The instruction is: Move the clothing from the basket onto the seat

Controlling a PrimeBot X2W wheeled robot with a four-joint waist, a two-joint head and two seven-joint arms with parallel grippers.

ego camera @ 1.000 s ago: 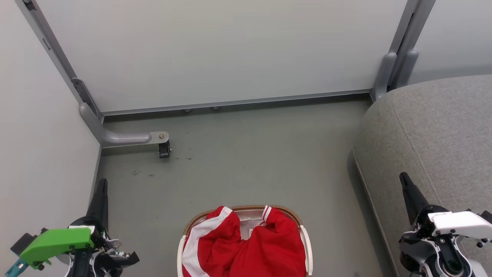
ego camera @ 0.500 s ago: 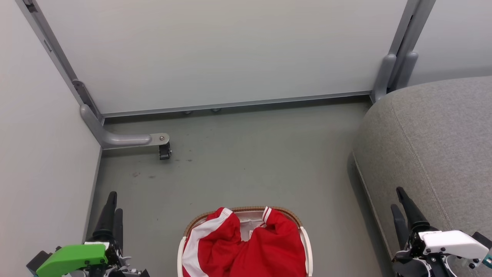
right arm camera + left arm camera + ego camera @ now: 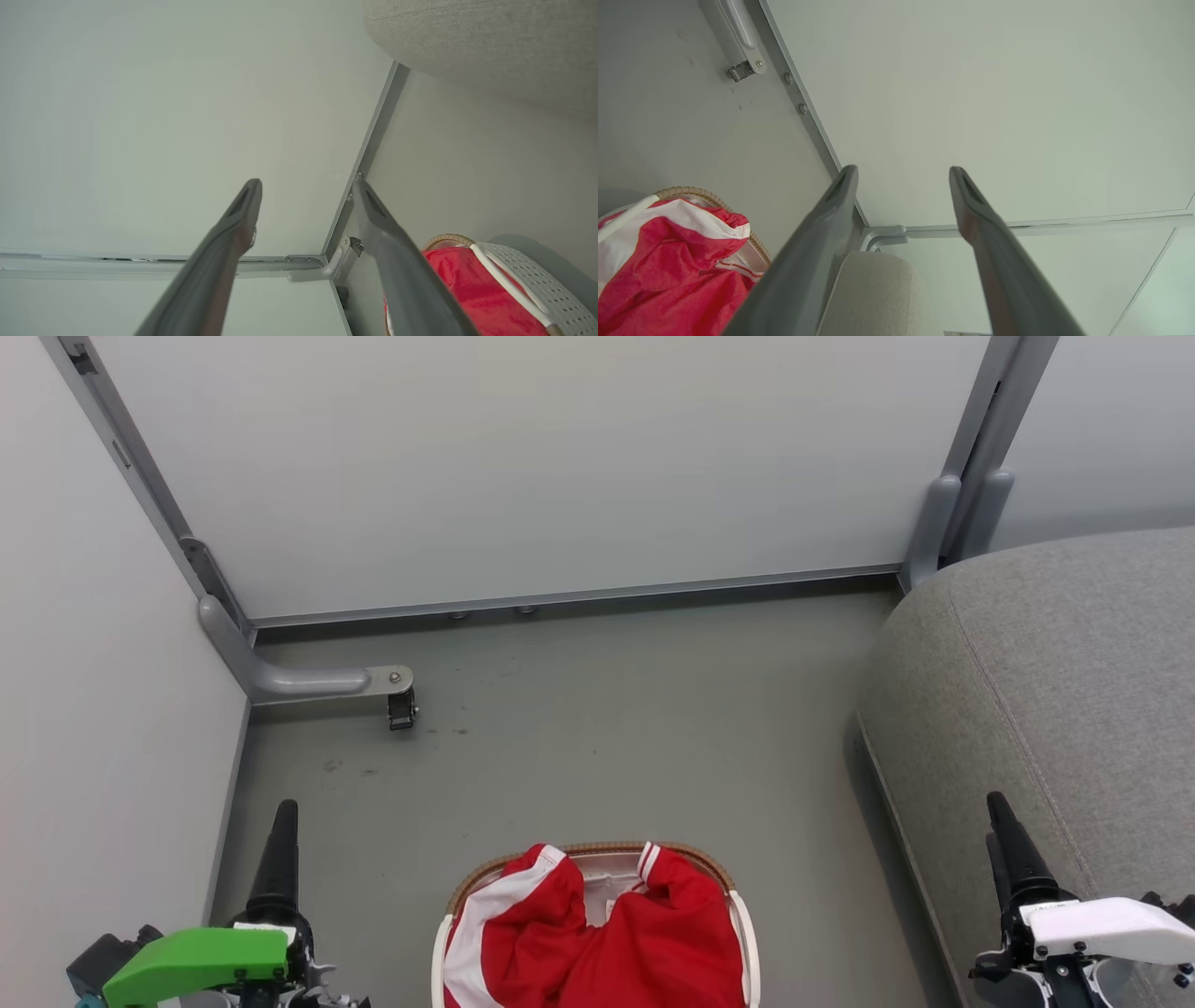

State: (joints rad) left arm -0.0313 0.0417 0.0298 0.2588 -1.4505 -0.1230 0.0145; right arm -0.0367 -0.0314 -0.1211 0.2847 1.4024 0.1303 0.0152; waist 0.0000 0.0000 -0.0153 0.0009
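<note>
The clothing (image 3: 607, 943), red with white trim, lies heaped in the basket (image 3: 747, 933) at the bottom middle of the head view. The grey seat (image 3: 1055, 691) stands to the right of it. My left gripper (image 3: 283, 817) hovers over the floor left of the basket, and my right gripper (image 3: 997, 817) hovers over the seat's front edge. In the left wrist view the left gripper (image 3: 903, 172) is open and holds nothing, with the clothing (image 3: 668, 266) and the woven basket rim (image 3: 686, 191) at lower left. The right gripper (image 3: 306, 184) is also open, with the basket (image 3: 537, 280) and clothing (image 3: 467, 289) at lower right.
Pale partition panels (image 3: 523, 467) close off the back and the left side. A metal foot with a caster (image 3: 400, 705) juts onto the grey floor (image 3: 607, 728) at the back left. A bare strip of floor separates the basket from the seat.
Both grippers have drawn back toward the bottom of the head view, the left one shifting a little toward the basket. The head view has tilted slightly. The clothing has not moved.
</note>
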